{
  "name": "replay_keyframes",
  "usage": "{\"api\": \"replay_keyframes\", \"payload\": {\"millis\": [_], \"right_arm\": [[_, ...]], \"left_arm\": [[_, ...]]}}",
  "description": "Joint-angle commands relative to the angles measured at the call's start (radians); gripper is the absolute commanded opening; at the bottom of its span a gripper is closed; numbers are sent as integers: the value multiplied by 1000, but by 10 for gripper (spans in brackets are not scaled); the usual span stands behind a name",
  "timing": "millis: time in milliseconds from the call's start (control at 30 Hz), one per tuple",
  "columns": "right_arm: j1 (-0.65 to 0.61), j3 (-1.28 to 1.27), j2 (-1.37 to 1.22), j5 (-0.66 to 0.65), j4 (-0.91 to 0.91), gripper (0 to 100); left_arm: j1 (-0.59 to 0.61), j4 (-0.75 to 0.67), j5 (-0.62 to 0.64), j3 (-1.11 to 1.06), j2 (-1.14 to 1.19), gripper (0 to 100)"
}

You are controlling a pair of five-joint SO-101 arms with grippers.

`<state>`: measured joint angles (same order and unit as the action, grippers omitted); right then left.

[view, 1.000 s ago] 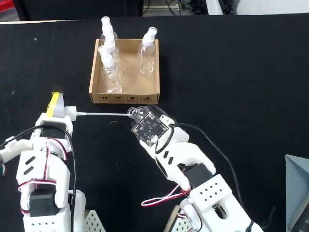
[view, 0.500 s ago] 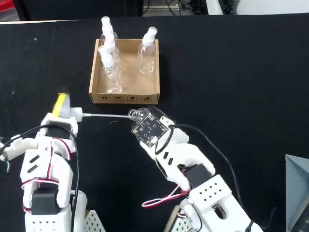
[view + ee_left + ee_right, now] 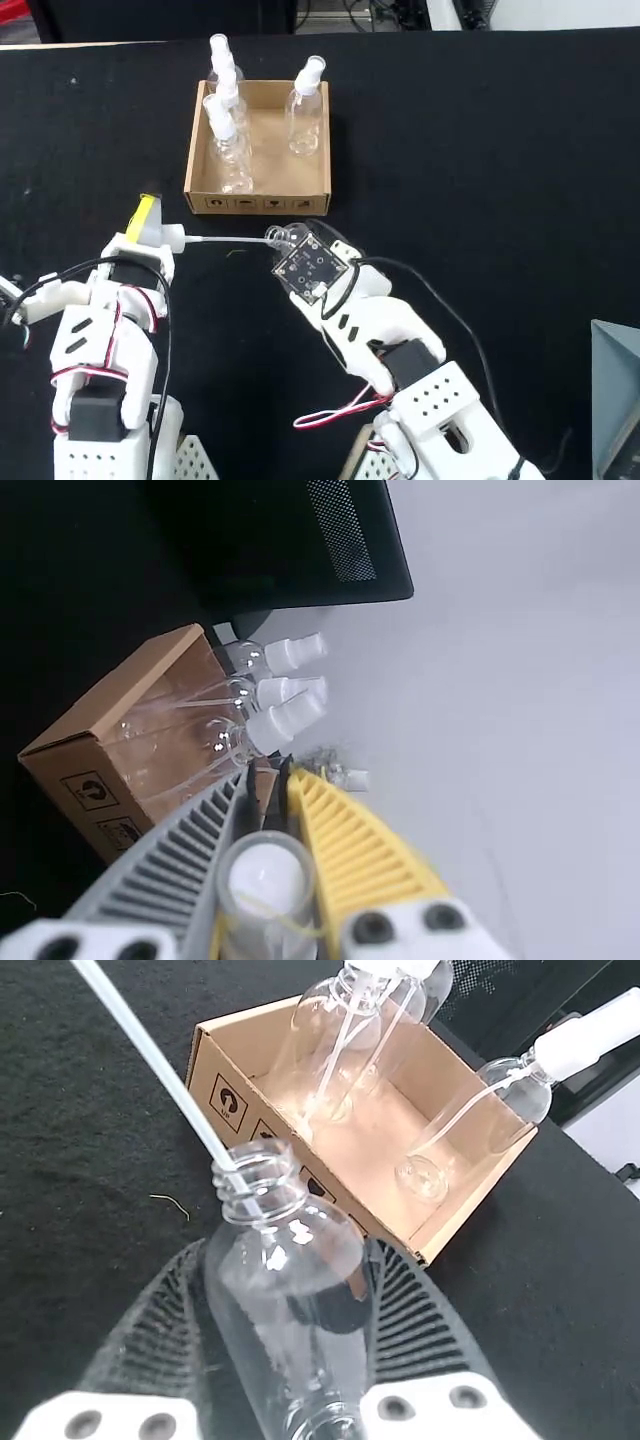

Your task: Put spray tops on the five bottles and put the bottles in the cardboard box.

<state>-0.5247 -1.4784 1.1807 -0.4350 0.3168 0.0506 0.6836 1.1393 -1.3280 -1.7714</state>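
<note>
I observed the left fingers (image 3: 318,815) closed tight on a spray top (image 3: 265,880), one grey finger and one yellow finger pressing its white cap from either side. The top's thin tube (image 3: 225,238) ran level above the black counter (image 3: 500,150) towards the other arm. The right fingers (image 3: 412,1312) were closed around the body of a clear bottle (image 3: 290,1280), one dark ribbed finger on each side, with the neck sticking out past the fingertips. This bottle was tipped over, with its open, threaded neck turned towards the left arm. It was held off the counter, just in front of the cardboard box (image 3: 257,205) and not touching it. The far end of the tube met the mouth of the bottle. In the right wrist view it appeared to sit just inside the rim, but I could not tell how far in it went. The spray top itself was well apart from the neck, the whole exposed length of tube lying between them. The box sat open on the counter beyond both arms. Capped bottles stood upright inside it, a close group (image 3: 230,150) along the side nearer the left arm and a single one (image 3: 305,115) against the opposite wall.
</note>
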Motion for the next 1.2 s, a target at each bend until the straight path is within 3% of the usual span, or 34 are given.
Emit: {"api": "replay_keyframes", "payload": {"millis": [0, 133, 1167], "right_arm": [[-26, 5, 30, 11, -32, 12], [-64, 5, 30, 72, -32, 12], [-84, 2, 30, 71, -31, 12]], "left_arm": [[-8, -6, -9, 18, -14, 29], [-44, -3, -12, 16, -14, 29], [-171, -6, -103, -21, -14, 29]]}}
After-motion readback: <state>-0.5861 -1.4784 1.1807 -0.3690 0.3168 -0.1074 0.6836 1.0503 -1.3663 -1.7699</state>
